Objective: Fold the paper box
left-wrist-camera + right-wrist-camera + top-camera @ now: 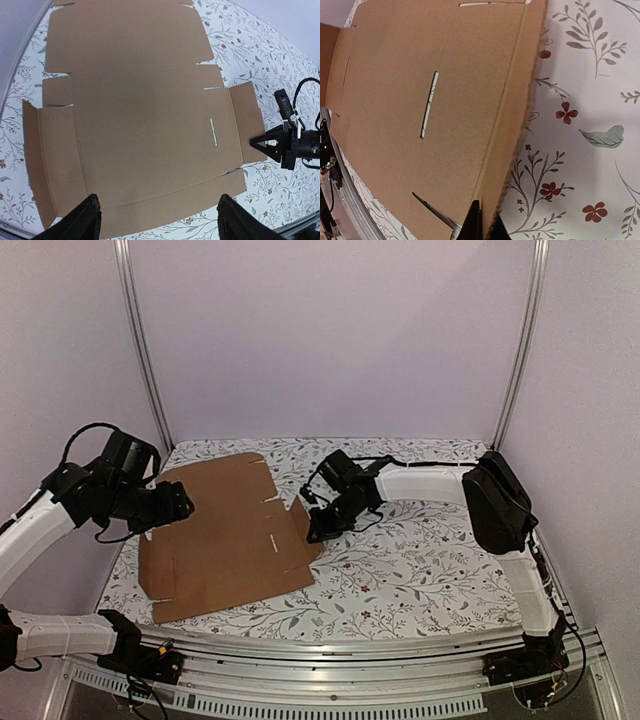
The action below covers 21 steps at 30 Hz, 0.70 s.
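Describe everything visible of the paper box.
The paper box is an unfolded, die-cut sheet of plain brown corrugated cardboard, lying on the floral-patterned table, left of centre. Its outline shows flaps and tabs divided by cuts, faint crease lines, and a narrow slit near its right side. The right gripper has its fingers closed on the edge of the right-hand flap, which looks slightly lifted. The left gripper hangs open above the sheet's left part, apparently not touching it.

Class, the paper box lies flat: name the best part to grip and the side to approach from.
Grip the paper box by its right-hand side flap, coming in low from the right. The sheet lies flat, so only an edge fits between jaws; the right gripper sits at that edge.
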Available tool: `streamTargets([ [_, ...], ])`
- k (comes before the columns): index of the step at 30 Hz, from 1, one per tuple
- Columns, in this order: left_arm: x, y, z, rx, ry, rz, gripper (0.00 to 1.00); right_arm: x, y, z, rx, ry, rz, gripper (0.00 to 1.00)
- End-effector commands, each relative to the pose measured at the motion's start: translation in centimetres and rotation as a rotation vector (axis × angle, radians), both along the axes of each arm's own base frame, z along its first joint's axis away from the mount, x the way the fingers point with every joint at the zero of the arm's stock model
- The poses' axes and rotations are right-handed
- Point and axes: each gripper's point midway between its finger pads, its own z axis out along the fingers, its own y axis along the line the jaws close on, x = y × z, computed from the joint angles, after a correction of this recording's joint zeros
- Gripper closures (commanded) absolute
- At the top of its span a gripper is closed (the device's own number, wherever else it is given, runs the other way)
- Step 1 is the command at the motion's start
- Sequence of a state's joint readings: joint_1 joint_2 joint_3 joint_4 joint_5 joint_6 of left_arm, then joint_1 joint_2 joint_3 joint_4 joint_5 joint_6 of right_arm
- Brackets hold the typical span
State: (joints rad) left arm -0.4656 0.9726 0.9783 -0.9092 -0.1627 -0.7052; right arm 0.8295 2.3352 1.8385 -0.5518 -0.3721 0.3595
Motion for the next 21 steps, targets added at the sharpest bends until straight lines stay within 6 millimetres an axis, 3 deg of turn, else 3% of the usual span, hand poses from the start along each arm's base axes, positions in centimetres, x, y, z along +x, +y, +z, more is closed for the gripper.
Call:
streamTargets([
  [1,-0.5,-1.0,0.7,-0.004,0.006,-0.075,0.20,-0.4,-3.2,0.8,-0.053,-0.005,0.022,1.00],
  [6,-0.6,-2.0,0.8,0.008,0.015,-0.160,0.21,3.5,-9.3,5.2,-0.080,-0.118,0.027,1.00],
  [10,-1.1,-4.1,1.0,-0.010,0.014,-0.305,0.21,9.5,-15.2,8.9,-0.236,-0.314,0.048,1.00],
  [14,-1.6,-6.8,1.2,0.012,0.007,-0.480,0.22,16.3,-20.1,9.7,-0.320,-0.434,0.044,0.65],
  [17,-2.2,-8.6,1.7,0.065,-0.027,-0.623,0.22,16.7,-21.6,11.2,-0.233,-0.378,0.004,0.50],
  [20,-2.8,-10.5,2.4,0.145,-0.095,-0.795,0.23,13.0,-21.6,14.4,-0.138,-0.344,0.023,0.44],
  [21,-3.0,-11.3,2.7,0.181,-0.133,-0.873,0.23,11.2,-21.8,16.6,-0.103,-0.364,0.037,0.43],
])
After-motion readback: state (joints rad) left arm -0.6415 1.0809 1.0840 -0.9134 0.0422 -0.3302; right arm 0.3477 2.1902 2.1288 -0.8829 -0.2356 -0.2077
